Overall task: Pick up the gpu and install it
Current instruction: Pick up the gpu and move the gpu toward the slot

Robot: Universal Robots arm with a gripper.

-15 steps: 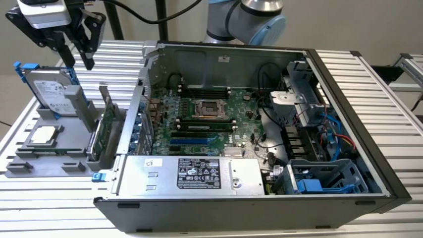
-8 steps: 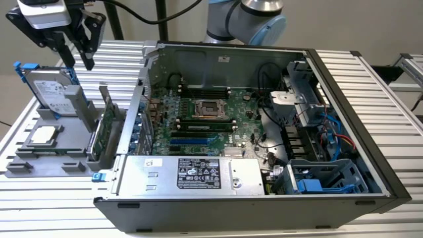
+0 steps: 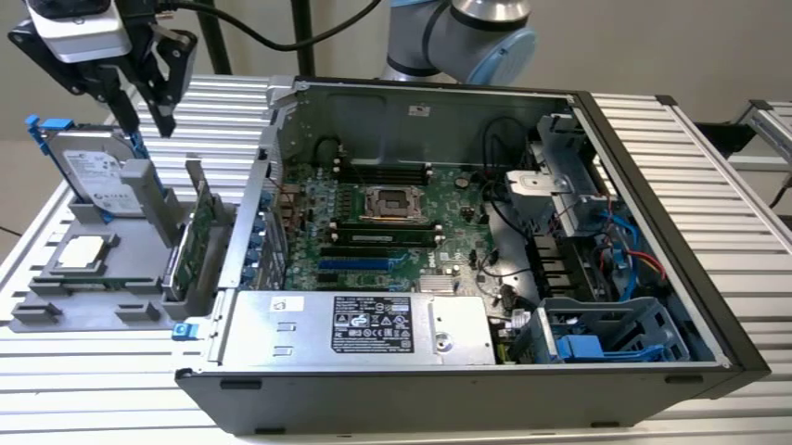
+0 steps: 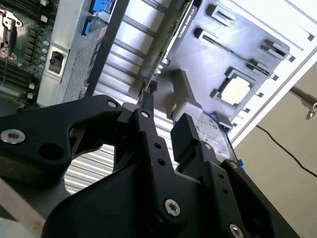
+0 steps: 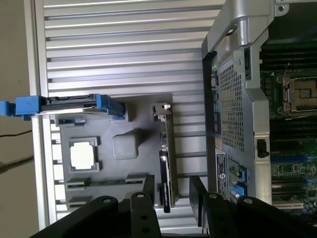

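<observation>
Well, the gpu [image 3: 188,246] stands on its edge in a slot of the grey holder [image 3: 136,236], lower than the pincer [image 3: 145,119] and not touching it. In the first wrist view, the card runs in line with the gap between the two black fingers [image 5: 147,198]. The pincer is open and grips nothing. On one side of it stands the hard drive [image 3: 99,171] in a blue frame, and on the other side the open computer case [image 3: 495,371]. The case rests on the ribbed surface [image 3: 693,148].
</observation>
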